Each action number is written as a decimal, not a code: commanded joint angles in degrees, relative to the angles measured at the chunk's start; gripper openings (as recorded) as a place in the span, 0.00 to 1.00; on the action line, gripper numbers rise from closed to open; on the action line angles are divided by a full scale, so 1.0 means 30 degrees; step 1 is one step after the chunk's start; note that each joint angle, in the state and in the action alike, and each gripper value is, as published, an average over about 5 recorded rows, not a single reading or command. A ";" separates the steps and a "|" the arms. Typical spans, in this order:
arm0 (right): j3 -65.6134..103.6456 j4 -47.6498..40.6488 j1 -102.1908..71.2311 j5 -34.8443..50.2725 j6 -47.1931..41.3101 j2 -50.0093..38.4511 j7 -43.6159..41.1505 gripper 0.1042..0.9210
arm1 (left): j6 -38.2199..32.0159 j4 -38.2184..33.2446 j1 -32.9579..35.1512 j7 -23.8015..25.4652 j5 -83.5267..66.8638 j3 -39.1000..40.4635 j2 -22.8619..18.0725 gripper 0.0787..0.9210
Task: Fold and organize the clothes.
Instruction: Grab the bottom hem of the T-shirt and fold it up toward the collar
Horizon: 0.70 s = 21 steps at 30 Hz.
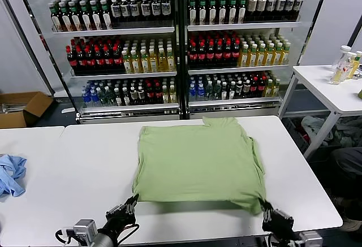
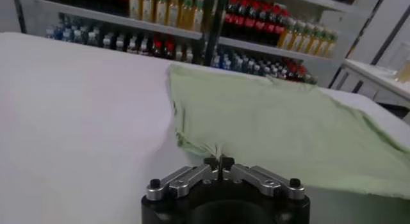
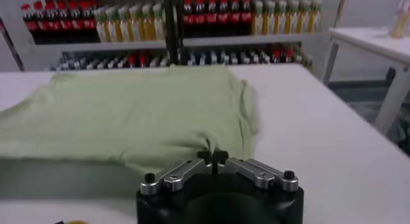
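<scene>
**Green shirt pinched at both near corners**

Pale green shirt [image 1: 201,165] lies with its far part on the white table [image 1: 85,168], near edge raised. The left gripper [image 1: 132,200] clamps its near left hem corner; the right gripper [image 1: 264,206] clamps the near right corner, fingers closed on fabric.

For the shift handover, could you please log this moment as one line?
stage: grasp near hem | left tool: shut on shirt near-left corner | right tool: shut on near-right corner | shirt: far part on white table, near edge raised
</scene>
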 commanded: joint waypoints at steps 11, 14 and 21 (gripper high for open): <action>-0.5140 -0.5987 1.0293 -0.1962 0.0248 -0.3231 -0.1100 0.02 | -0.0878 0.4506 -0.5457 0.0037 -0.1285 0.1708 0.2684 0.04; -0.6112 -0.6849 1.1225 -0.2383 0.0293 -0.3187 -0.1217 0.02 | -0.1023 0.5446 -0.6463 0.0018 -0.1178 0.2233 0.2687 0.04; -0.7208 -0.8141 1.2360 -0.3349 0.0503 -0.2852 -0.1421 0.02 | -0.1421 0.7362 -0.8198 -0.0011 -0.1001 0.3152 0.2606 0.04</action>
